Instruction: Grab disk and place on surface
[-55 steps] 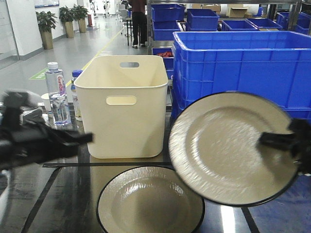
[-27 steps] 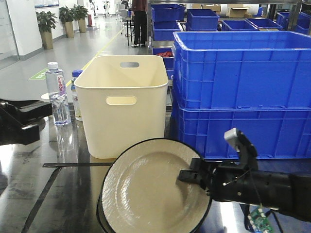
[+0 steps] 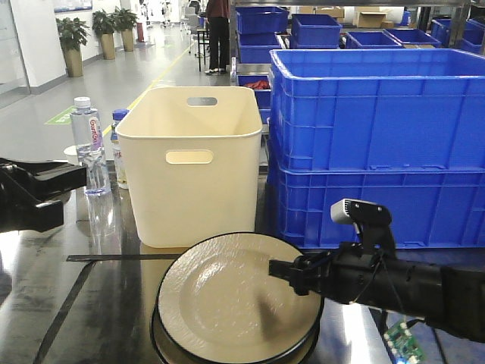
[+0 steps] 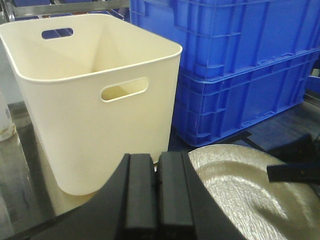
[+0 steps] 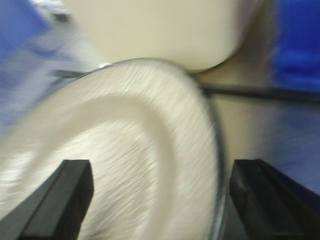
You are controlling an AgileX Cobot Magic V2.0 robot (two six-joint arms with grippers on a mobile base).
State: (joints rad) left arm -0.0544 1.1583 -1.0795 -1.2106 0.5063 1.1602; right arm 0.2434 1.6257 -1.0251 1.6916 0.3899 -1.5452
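The disk point(image 3: 235, 299) — a cream plate with a dark rim — lies nearly flat on top of a second plate point(image 3: 163, 343) on the surface point(image 3: 91, 303), the glossy dark tabletop with black tape lines, just in front of the cream bin point(image 3: 191, 163). The right gripper point(image 3: 292, 274) is at the disk's right edge; in the blurred right wrist view its two fingers point(image 5: 60, 200) stand wide apart with the rim between them, so it appears open, though contact is hard to judge. The left gripper point(image 4: 156, 197) hangs at the left, off the disk — jaws pressed together, holding nothing. Stacked blue crates point(image 3: 379, 144) stand behind.
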